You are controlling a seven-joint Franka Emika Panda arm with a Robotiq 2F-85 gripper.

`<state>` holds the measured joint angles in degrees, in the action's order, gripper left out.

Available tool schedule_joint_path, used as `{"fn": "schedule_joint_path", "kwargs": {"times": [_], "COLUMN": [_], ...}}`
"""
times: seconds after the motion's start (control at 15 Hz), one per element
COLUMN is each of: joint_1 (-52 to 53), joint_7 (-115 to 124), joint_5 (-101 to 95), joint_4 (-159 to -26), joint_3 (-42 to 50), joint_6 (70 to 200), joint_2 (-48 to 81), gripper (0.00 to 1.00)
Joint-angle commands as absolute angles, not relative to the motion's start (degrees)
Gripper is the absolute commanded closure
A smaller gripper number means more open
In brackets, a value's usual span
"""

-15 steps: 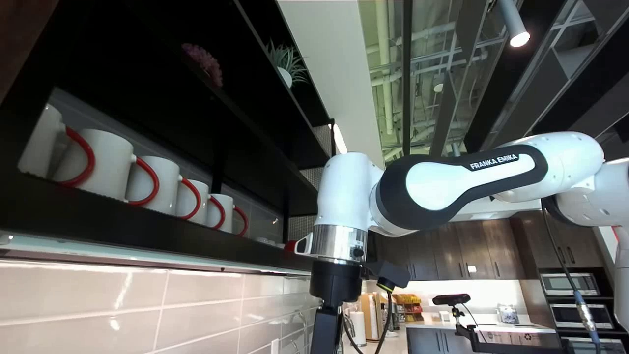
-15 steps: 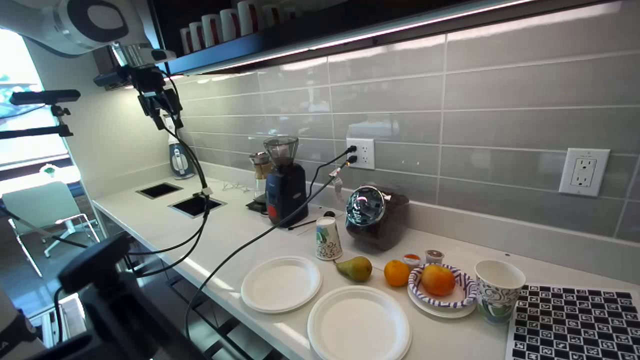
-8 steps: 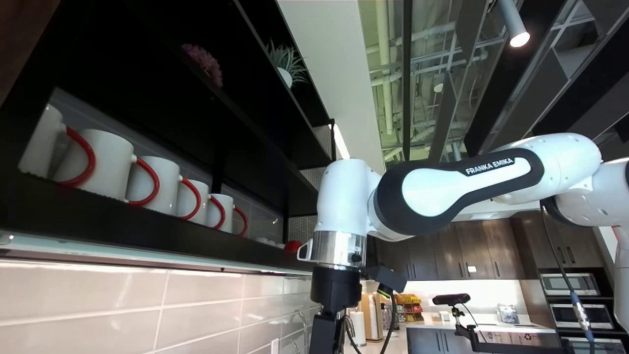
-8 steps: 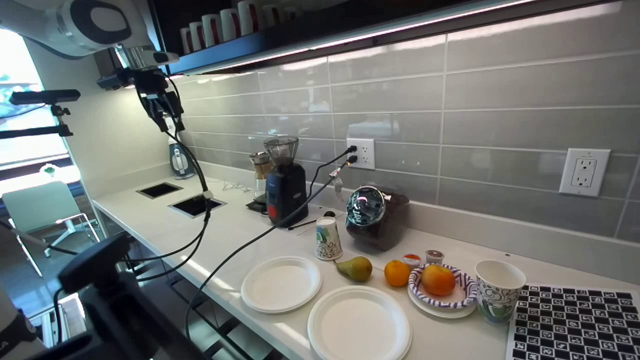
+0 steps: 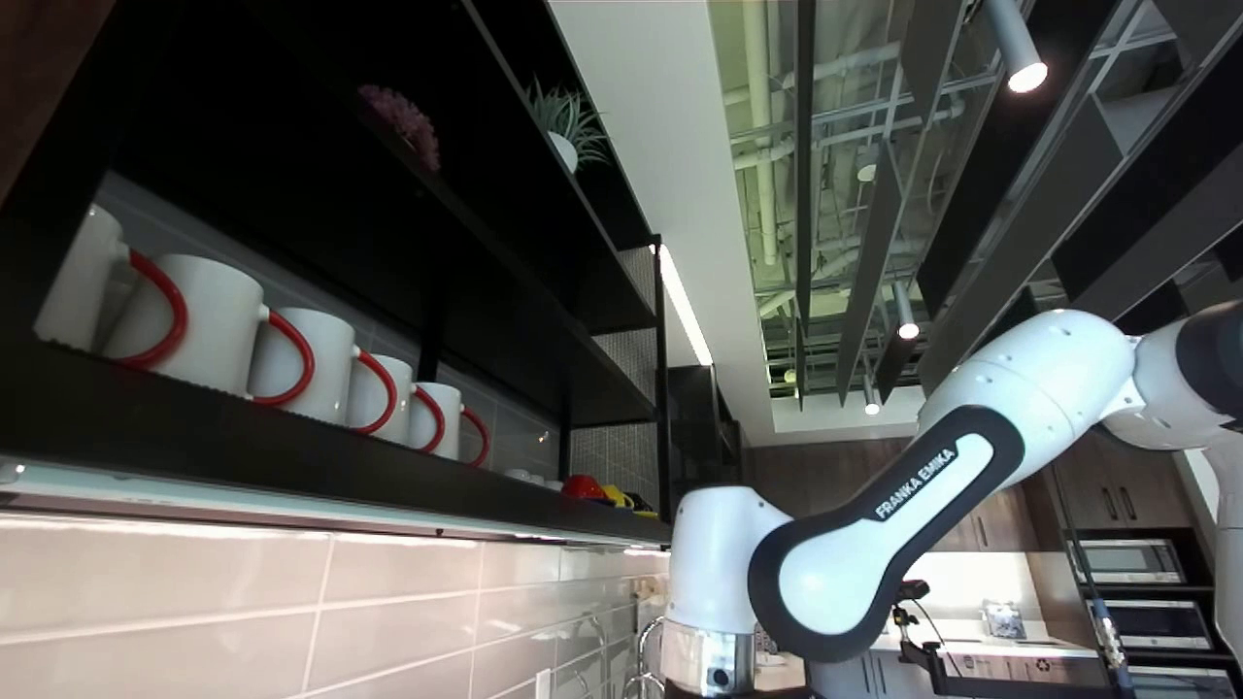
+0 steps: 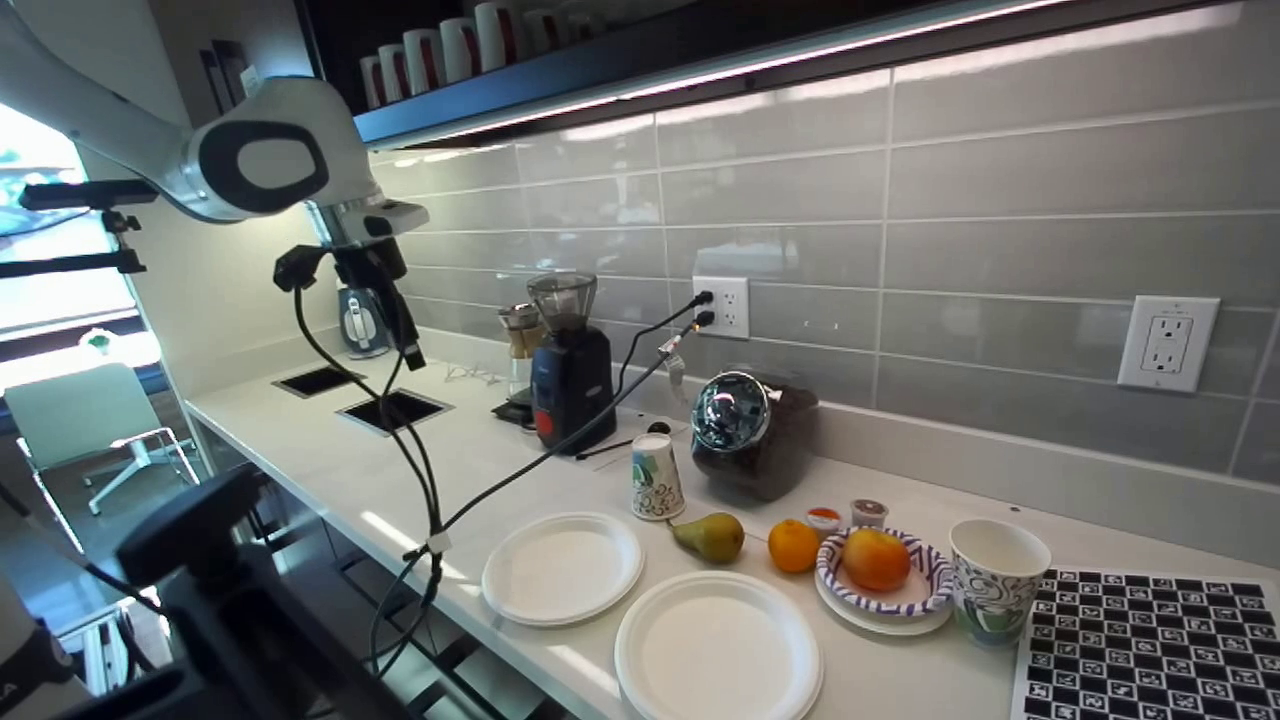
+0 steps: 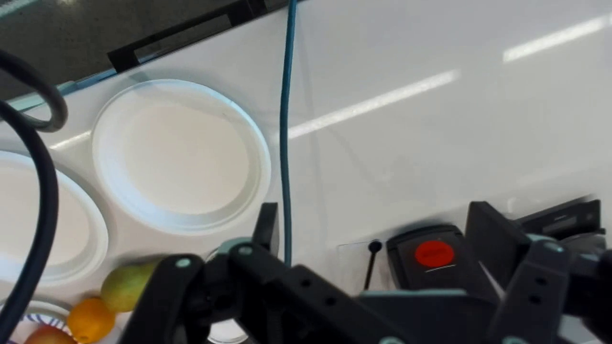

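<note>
The claw [image 7: 373, 217] was held above a white counter [image 7: 430, 157], its fingers parted wide. Past its fingertips, a black coffee grinder [image 7: 442, 274] on the counter was shown in the wrist view, partly hidden behind one finger. A cord [image 7: 285, 143] was seen close beside the opposite finger. Farther out on that side, two plates [image 7: 184, 157], a pear [image 7: 126, 286] and an orange [image 7: 91, 320] were laid out; higher than the claw, mugs [image 5: 209, 316] were lined up on a shelf [image 5: 320, 461].

In an exterior view, white, cylindrical, red-handled mugs [image 5: 218, 320] line a long black shelf [image 5: 291, 451]. A jointed white-and-black robot arm [image 5: 903, 524] slopes down near the shelf's far end.
</note>
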<state>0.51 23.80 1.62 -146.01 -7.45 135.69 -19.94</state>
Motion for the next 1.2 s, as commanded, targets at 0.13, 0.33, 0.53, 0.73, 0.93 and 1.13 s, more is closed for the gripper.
{"fn": "schedule_joint_path", "kwargs": {"times": [0.13, 0.33, 0.53, 0.73, 0.93, 1.13], "joint_1": [-2.4, -2.8, -2.5, -7.5, -11.3, -14.0], "joint_7": [21.7, 22.2, 22.3, 31.1, 35.8, 40.8], "joint_5": [6.9, 4.4, 4.3, -0.1, -1.2, -1.5], "joint_4": [-153.2, -152.1, -152.0, -151.2, -151.6, -151.4], "joint_3": [-1.1, -2.4, -3.1, -4.0, -2.1, 0.4], "joint_6": [147.5, 145.0, 145.0, 147.5, 149.2, 152.6], "joint_2": [-18.0, -18.3, -18.3, -14.4, -11.1, -5.1], "gripper": [0.0, 0.0, 0.0, 0.0, 0.0, 0.0]}}
